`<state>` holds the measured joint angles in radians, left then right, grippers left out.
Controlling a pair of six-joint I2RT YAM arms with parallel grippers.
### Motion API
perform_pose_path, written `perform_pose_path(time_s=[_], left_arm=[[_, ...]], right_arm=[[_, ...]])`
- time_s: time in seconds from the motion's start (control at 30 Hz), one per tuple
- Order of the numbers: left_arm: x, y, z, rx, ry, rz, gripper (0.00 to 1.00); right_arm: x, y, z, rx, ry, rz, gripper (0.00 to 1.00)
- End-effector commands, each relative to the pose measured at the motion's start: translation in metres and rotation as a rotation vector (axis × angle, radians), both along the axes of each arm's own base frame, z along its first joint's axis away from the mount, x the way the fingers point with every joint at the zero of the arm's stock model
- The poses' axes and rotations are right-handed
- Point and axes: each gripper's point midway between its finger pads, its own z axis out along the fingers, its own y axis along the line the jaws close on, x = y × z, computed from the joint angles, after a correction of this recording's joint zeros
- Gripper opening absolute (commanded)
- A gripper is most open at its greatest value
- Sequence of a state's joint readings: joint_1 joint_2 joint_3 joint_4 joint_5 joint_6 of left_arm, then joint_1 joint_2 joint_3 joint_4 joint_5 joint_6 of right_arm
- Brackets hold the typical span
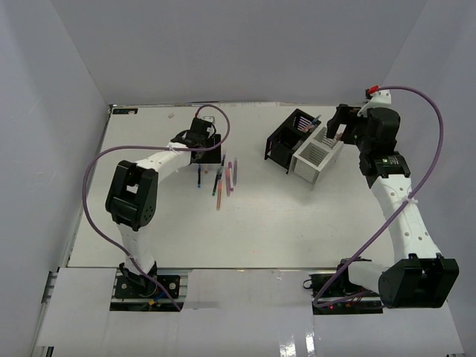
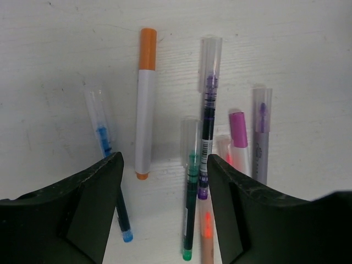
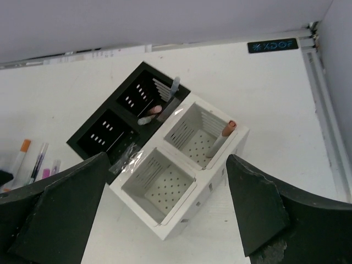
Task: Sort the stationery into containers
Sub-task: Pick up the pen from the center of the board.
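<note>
White worktop (image 1: 282, 223), pale walls all round, and here's the lie of things. Loose stationery first: a white-barrelled marker with an orange cap (image 2: 145, 104) lies flat, and that's our landmark. Just beside it on one side is a clear-capped blue pen (image 2: 104, 137). On the other side a slim green pen (image 2: 191, 181) touches a slim purple pen (image 2: 208, 110), with a pink-capped marker (image 2: 239, 132) further out. The left hand (image 2: 165, 165) hangs over the marker's near end, fingers spread, nothing in them. Well apart from the marker, the black slotted box (image 1: 282, 145) and the white slotted box (image 1: 316, 160) stand side by side, a few pens inside. The right hand (image 3: 168, 162) hovers above the white one, released and empty too.

The danger, I'd say: those spread fingers straddle marker and green pen together, so a pinch may catch two, or squirt a round barrel into the bunch. Flat, thin pens offer little grip. At the boxes, a low right hand could clip the red-tipped pen (image 3: 220, 140) leaning in the white box, or shove the box itself.
</note>
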<state>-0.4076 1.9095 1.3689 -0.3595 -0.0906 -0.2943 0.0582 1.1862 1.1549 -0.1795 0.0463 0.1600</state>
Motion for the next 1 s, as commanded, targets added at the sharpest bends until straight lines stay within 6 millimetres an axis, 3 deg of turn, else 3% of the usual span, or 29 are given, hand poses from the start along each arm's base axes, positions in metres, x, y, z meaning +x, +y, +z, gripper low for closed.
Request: perform_pose_path(time_s=[0.0,0.23,0.63,0.97], left_arm=[[0.012,0.01,0.009,0.039,-0.022,0.01,0.72],[0.019,0.011,-0.006,0.06,0.007,0.003,0.68],[0.016,0.008,-0.029,0.062,0.06,-0.02,0.53],[0.009,0.003,-0.043,0.054,0.096,-0.026,0.31]], right_arm=[[-0.009,0.017,-0.012,0.047,0.017,0.09,0.93],[-0.027,0.025,-0.03,0.069,0.04,0.135,0.95],[-0.037,0.028,-0.036,0.076,0.045,0.152,0.95],[-0.04,0.032,-0.033,0.083,0.036,0.172,0.96]])
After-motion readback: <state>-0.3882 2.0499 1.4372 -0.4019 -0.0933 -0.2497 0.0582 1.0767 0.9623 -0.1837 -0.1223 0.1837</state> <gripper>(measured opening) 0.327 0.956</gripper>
